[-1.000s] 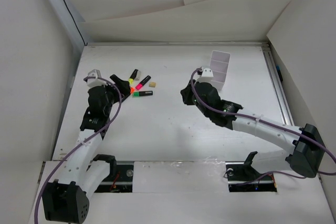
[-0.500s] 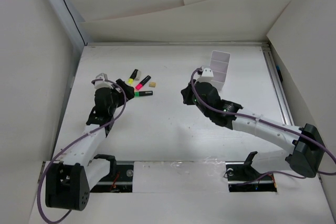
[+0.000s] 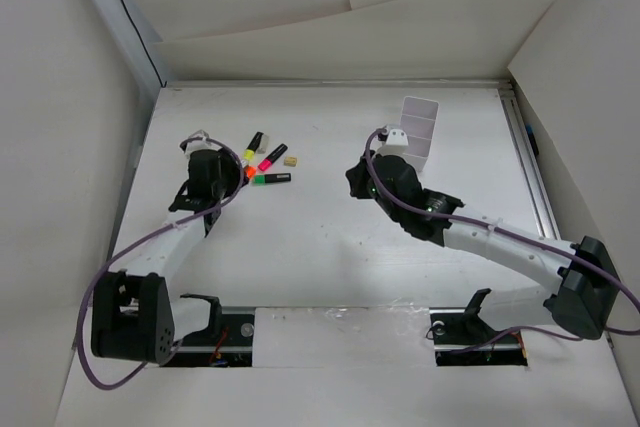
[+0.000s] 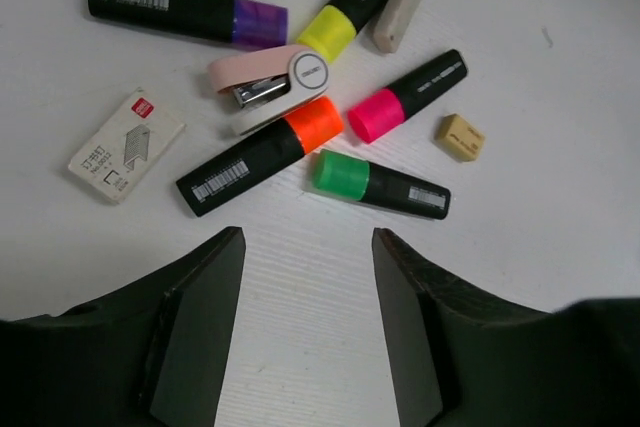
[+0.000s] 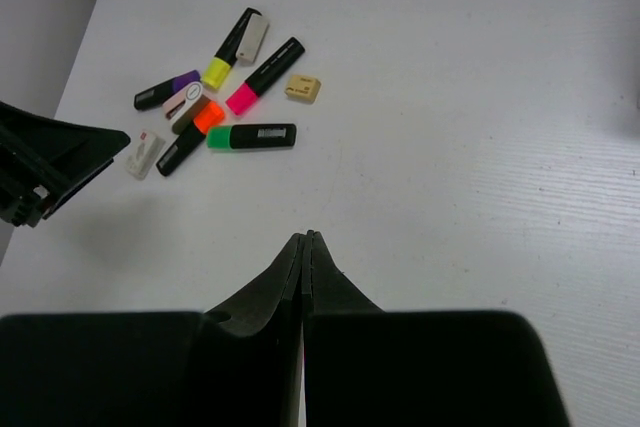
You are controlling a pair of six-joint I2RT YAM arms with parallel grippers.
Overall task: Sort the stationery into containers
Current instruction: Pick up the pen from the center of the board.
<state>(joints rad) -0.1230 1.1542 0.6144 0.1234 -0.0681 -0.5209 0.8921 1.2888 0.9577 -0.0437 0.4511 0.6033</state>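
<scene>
The left gripper hangs wide open over bare table. Just past its fingers lie the green marker and orange marker, then the other markers. The right gripper is pinched shut, well apart from them across bare table. Far back, the white box is partly hidden behind the right arm.

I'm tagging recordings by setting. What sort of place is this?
Most likely a robot-manipulation test cell in a lab: a white table boxed in by plain white panels, a left arm and right arm bolted at its near edge, and only some stationery and a white box laid out.
</scene>
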